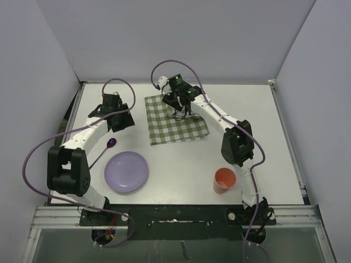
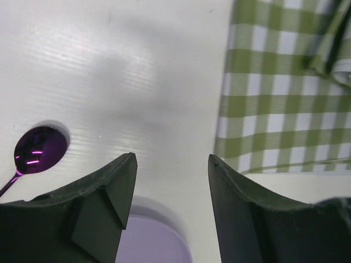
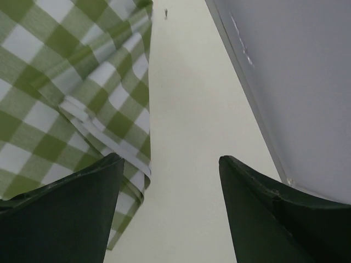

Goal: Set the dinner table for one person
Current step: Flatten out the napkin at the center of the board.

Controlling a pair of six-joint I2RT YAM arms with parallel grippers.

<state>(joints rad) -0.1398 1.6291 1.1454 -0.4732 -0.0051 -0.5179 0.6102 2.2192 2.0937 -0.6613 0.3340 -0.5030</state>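
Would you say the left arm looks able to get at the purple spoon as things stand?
Probably yes: the left claw stands open and empty close to the purple spoon, which lies uncovered on the dinner table beside the lilac plate, with nothing between them.

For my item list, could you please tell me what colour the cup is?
Orange cup, clearest in the top external view.

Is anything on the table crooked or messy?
Yes. The green checked cloth lies crooked: its sides do not line up with the edges of the dinner table, and one edge is folded over and rumpled. The plate, cup and spoon look fine.
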